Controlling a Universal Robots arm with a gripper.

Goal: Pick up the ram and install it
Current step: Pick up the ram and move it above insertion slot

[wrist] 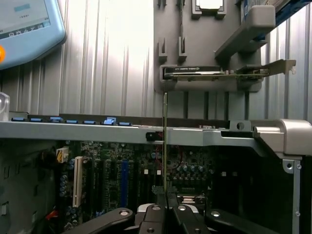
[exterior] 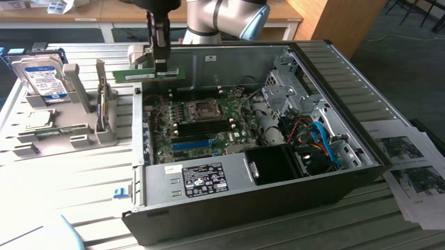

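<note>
1. Hard drive (exterior: 40,78): silver with a blue-white label. It stands upright in a grey holder (exterior: 70,130), well off the computer case (exterior: 243,208) toward the exterior view's left.
2. Grey holder: I see it resting on the slatted desk (exterior: 70,172), just beside the case on that same side. An expansion card (wrist: 229,74) stands on edge in the holder slot nearest the case.
3. Ram (exterior: 135,76): a slim green stick held in the air with its long side level. It is above the rim of the case on the side toward the holder and touches neither. In my wrist view it runs edge-on (wrist: 165,146) over the case interior and is not seated in any slot.
4. Fingers (exterior: 161,63): clamped on the ram near one end, pointing straight down at the case.
5. Computer case: it lies on its side with the panel off, interior open to me.
6. Motherboard (exterior: 201,125): flat on the case floor, in the half toward the holder. A blue slot strip (exterior: 191,144) lies on its near part.
7. Printed sheets (exterior: 417,172): on the desk just beyond the case, toward the exterior view's right.
</note>
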